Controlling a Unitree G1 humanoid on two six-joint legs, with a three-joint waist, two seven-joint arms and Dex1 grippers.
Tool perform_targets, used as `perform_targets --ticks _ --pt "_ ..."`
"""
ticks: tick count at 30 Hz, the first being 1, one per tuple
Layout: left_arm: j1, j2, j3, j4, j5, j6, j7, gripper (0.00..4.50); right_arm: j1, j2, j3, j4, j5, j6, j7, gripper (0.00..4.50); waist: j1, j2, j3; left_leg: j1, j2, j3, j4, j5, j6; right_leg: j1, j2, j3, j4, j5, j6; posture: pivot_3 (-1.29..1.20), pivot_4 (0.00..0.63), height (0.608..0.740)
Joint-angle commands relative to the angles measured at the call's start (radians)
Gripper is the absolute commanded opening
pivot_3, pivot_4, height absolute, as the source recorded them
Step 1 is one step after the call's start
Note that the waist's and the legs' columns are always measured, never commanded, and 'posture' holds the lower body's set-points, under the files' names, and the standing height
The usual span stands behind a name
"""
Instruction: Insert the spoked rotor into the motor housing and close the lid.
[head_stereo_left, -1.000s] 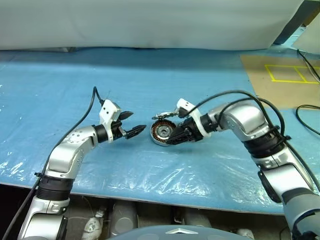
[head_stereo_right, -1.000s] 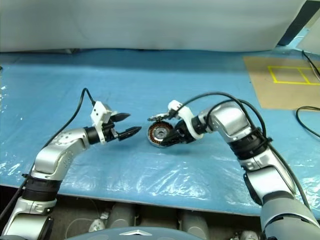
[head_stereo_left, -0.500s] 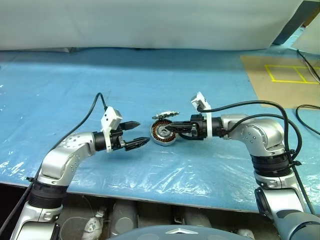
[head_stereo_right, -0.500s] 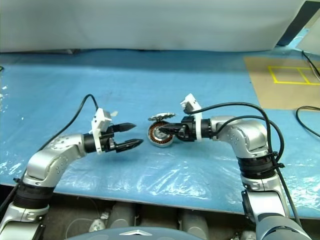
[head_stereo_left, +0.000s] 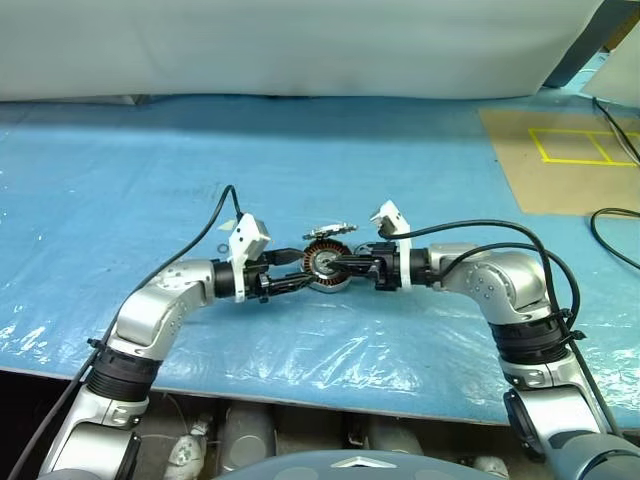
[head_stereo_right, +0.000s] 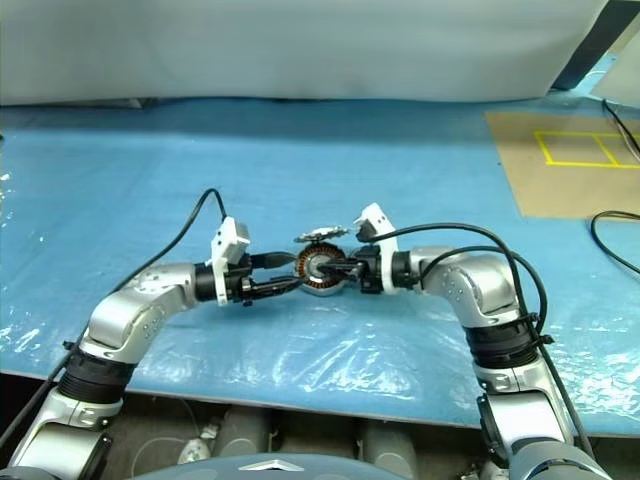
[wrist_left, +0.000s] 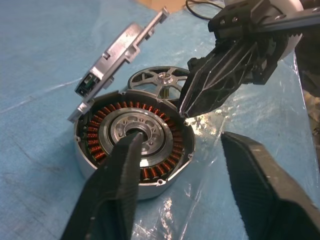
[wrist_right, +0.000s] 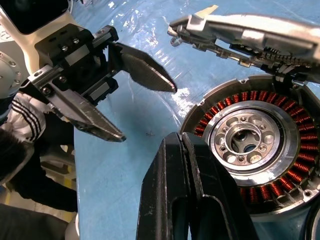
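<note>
The motor housing (wrist_left: 132, 145) lies on the table (head_stereo_left: 300, 150), between the left gripper (head_stereo_left: 287, 272), which comes from its left side, and the right gripper (head_stereo_left: 335, 265), which comes from its right side. The lid (wrist_left: 122, 50) stands half raised over the far rim of the housing, beyond both grippers, and the spoked rotor (wrist_left: 159, 81) lies on the table just to the right of the housing, beside the right gripper's fingers. Seen along the left gripper, one of its fingers (wrist_left: 120, 175) lies before the centre of the housing and the other stands beside the rim, apart from it.
</note>
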Motion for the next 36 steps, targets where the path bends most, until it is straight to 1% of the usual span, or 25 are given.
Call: perform_targets --ticks 1,8,14,21,29,32,36 --pt "-0.037 -0.021 -0.026 0.0 0.025 -0.024 0.005 1.88 0.0 0.004 -0.006 0.006 0.005 -0.032 -0.007 0.0 0.001 0.0 0.0 0.0 0.0 0.0 0.0 0.0 0.0 0.0 0.0 0.0 0.0 0.0 0.0 0.0 0.15 0.74" --pt "-0.113 -0.102 -0.026 0.011 0.021 -0.024 0.032 1.88 0.004 0.027 0.008 0.039 -0.007 -0.04 -0.039 0.0 0.003 0.0 0.0 -0.001 0.0 0.0 0.0 0.0 0.0 0.0 0.0 0.0 -0.001 0.0 0.0 0.0 0.15 0.74" --pt "-0.187 -0.143 -0.036 0.13 0.093 -0.103 0.047 1.88 0.006 0.044 0.057 0.11 -0.055 -0.085 -0.051 0.0 0.0 0.0 0.0 -0.001 0.0 0.0 0.0 0.0 0.0 0.0 0.0 0.0 -0.001 0.0 0.0 0.0 0.15 0.74" --pt "-0.215 -0.164 -0.022 0.183 0.111 -0.145 0.05 1.88 0.004 0.049 0.094 0.163 -0.097 -0.097 -0.077 0.0 0.0 0.0 0.0 -0.001 0.0 -0.001 0.0 0.0 0.0 0.001 0.0 0.0 -0.001 0.0 0.0 0.0 0.15 0.74" --pt "-0.23 -0.185 -0.018 0.19 0.131 -0.173 0.077 1.88 0.015 0.037 0.137 0.167 -0.126 -0.107 -0.092 0.0 0.0 0.0 0.0 0.006 0.0 0.0 0.0 0.0 0.0 0.008 0.0 0.0 -0.002 0.0 0.0 0.0 0.15 0.74" --pt "-0.235 -0.193 -0.015 0.192 0.139 -0.186 0.092 1.88 0.016 0.034 0.144 0.163 -0.127 -0.109 -0.09 0.0 -0.001 0.0 0.0 0.009 0.001 -0.001 -0.002 0.0 0.0 0.012 0.0 -0.001 -0.006 0.001 0.001 0.0 0.15 0.74" --pt "-0.252 -0.206 0.01 0.245 0.155 -0.218 0.132 1.88 0.016 0.035 0.15 0.168 -0.13 -0.113 -0.093 0.0 -0.001 0.0 0.0 0.011 0.0 -0.001 -0.005 0.0 0.0 0.015 0.0 0.0 -0.011 0.001 0.002 0.0 0.15 0.74"
